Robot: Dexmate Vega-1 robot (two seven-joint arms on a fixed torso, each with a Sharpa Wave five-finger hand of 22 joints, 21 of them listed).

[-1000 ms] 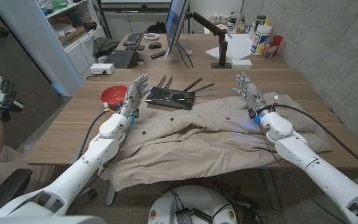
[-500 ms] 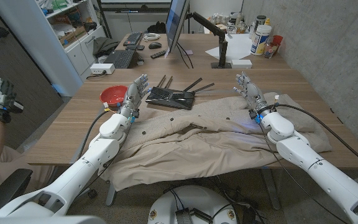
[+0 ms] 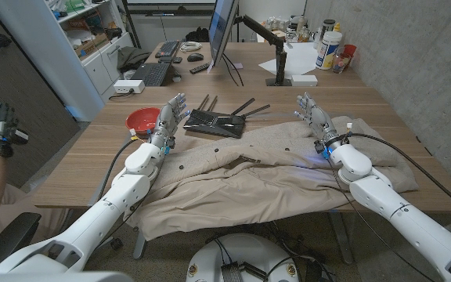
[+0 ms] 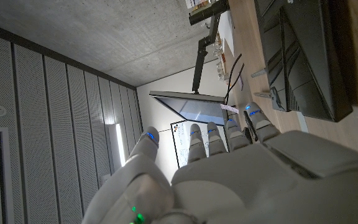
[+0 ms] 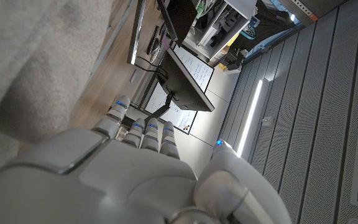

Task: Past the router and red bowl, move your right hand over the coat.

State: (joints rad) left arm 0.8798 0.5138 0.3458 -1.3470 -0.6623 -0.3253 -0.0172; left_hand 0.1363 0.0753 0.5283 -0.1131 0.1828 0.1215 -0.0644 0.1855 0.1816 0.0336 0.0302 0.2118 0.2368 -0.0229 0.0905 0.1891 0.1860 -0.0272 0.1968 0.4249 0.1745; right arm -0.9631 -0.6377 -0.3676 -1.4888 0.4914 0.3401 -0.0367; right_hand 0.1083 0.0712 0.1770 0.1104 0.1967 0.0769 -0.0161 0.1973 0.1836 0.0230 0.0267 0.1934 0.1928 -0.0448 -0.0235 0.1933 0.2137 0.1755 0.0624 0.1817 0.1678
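— Where is the beige cloth coat (image 3: 272, 168) lying?
— It is spreading across the near half of the wooden table (image 3: 382, 106) and draping over the front edge. The flat black router with thin antennas (image 3: 216, 119) is sitting just beyond the coat's far edge, and the round red bowl (image 3: 142, 120) is sitting left of it.

— What is the right hand (image 3: 313, 116) doing?
— It is hovering above the coat's right part, fingers apart and extended, gripping nothing.

— And the left hand (image 3: 169, 119)?
— It is standing between bowl and router, fingers spread, holding nothing.
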